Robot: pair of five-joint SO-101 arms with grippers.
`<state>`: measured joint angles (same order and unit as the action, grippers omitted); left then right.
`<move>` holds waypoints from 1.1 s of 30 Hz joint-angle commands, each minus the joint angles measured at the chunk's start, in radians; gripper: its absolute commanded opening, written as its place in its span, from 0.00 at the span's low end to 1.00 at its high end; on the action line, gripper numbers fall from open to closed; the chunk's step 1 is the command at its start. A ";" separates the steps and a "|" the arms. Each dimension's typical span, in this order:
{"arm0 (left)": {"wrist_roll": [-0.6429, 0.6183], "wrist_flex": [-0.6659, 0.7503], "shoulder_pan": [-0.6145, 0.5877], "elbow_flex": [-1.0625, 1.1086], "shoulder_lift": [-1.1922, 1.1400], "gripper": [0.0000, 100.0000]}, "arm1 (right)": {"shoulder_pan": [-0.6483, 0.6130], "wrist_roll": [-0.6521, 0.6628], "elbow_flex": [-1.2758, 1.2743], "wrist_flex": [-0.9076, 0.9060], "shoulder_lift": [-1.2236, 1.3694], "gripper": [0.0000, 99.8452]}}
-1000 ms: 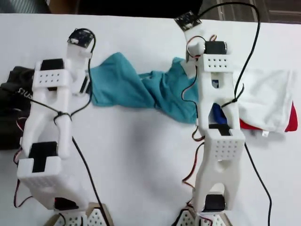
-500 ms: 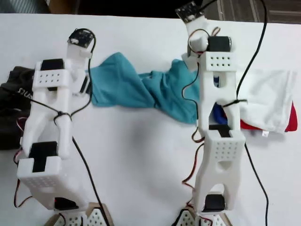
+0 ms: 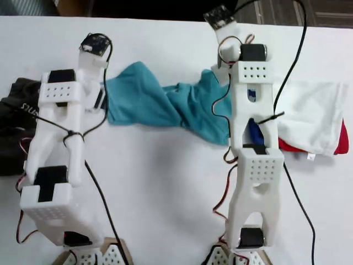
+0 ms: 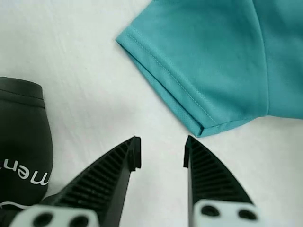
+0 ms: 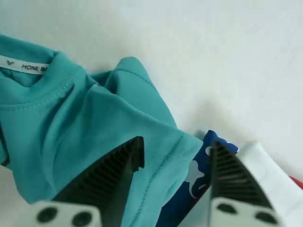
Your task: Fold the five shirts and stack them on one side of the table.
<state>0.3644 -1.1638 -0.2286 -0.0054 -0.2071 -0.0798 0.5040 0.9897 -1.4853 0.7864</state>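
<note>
Left tool (image 4: pixel 162 151) gapes beside teal shirt (image 4: pixel 213 61) — right tool (image 5: pixel 176 151) gapes over it.

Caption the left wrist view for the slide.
Open left gripper above the white table, between a teal fabric shirt and a black printed shirt.

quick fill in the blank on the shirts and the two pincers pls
1. In the high view the teal shirt lies ____ the black shirt and the white shirt.
2. The left pincer is ____, near the teal shirt's hem.
3. The right pincer, open, is over the teal shirt and a patterned fabric with white shapes on ____.
Missing: between; open; blue
</note>
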 commanded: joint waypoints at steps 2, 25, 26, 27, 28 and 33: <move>0.000 0.009 -0.009 -0.004 0.071 0.17 | 0.039 0.006 0.038 0.021 0.033 0.32; 0.000 0.008 -0.008 -0.002 0.071 0.17 | 0.050 0.005 0.227 -0.012 0.097 0.02; 0.000 0.008 -0.008 -0.002 0.071 0.17 | 0.044 0.006 0.249 -0.030 0.097 0.02; 0.000 0.008 -0.009 -0.002 0.071 0.17 | 0.036 0.006 0.270 -0.047 0.097 0.02; 0.000 0.008 -0.009 -0.002 0.071 0.17 | 0.028 0.006 0.292 -0.058 0.097 0.02; 0.000 0.009 -0.009 -0.002 0.071 0.17 | 0.016 0.006 0.322 -0.071 0.107 0.02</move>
<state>0.3644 -1.1638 -0.2286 -0.0054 -0.2071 -0.0522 0.5040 1.2689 -1.5482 0.9014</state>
